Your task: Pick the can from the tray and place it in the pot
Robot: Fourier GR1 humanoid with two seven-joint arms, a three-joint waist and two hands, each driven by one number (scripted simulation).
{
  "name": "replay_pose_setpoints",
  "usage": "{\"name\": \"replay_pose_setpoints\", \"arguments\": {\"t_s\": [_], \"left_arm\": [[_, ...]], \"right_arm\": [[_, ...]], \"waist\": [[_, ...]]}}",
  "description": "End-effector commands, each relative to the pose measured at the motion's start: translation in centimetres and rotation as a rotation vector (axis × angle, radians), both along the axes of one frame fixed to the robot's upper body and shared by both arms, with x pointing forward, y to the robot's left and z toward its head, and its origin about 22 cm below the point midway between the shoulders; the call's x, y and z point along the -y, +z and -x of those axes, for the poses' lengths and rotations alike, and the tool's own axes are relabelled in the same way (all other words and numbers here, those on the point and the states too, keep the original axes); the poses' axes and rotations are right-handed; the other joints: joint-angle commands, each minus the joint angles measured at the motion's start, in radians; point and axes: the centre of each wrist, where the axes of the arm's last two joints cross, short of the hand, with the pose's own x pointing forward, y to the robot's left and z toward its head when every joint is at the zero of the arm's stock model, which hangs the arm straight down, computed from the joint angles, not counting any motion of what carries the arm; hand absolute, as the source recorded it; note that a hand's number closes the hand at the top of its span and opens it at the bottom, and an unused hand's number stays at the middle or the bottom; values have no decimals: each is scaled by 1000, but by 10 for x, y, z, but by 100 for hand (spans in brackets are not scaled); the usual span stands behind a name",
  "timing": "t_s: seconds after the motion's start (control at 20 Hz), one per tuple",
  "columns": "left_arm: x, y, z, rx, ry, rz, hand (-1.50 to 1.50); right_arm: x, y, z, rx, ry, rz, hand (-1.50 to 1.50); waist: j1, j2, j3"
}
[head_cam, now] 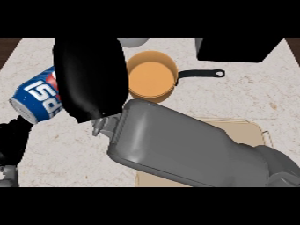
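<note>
A blue, white and red can (pixel 36 96) hangs tilted over the counter at the left, well left of the pot. My right hand (pixel 90 79) is curled round its upper end and hides that part; its grey forearm crosses the view from the lower right. The orange pot (pixel 151 79) with a black handle (pixel 201 74) stands on the counter just right of that hand, with nothing visible inside. The beige tray (pixel 246 129) lies at the lower right, mostly covered by the forearm. My left hand (pixel 9 143) rests open at the lower left edge, fingers up, below the can.
A black block (pixel 239 48) sits at the counter's back right. A grey rounded object (pixel 134 41) peeks out behind the right hand at the back. Speckled light counter (pixel 256 96) spreads to the right of the pot, with dark wood beyond its side edges.
</note>
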Motion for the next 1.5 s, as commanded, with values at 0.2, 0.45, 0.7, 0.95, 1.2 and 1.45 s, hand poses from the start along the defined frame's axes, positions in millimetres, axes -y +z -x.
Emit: {"name": "replay_pose_setpoints", "arguments": {"t_s": [0.2,0.45,0.7,0.95,1.2,1.45], "left_arm": [[8,12,-1,5,17,-5,0],[-13,-2,11,-2,16,2,0],[3,7,2,29,-26,-6,0],[12,4,-1,34,-33,3,0],[12,9,-16,36,-47,1,0],[19,11,-23,46,-52,-1,0]], "right_arm": [[1,6,-66,7,-48,-62,150],[28,-4,-113,-13,-41,-59,150],[38,-21,-138,-34,-63,-5,150],[53,-37,-155,-43,-80,103,150],[68,-51,-163,-133,-92,-21,-150],[80,-62,-168,-203,-37,-157,-150]], "waist": [[-4,4,0],[-1,10,0],[30,21,-1],[34,24,-1],[51,35,-1],[52,43,1]]}}
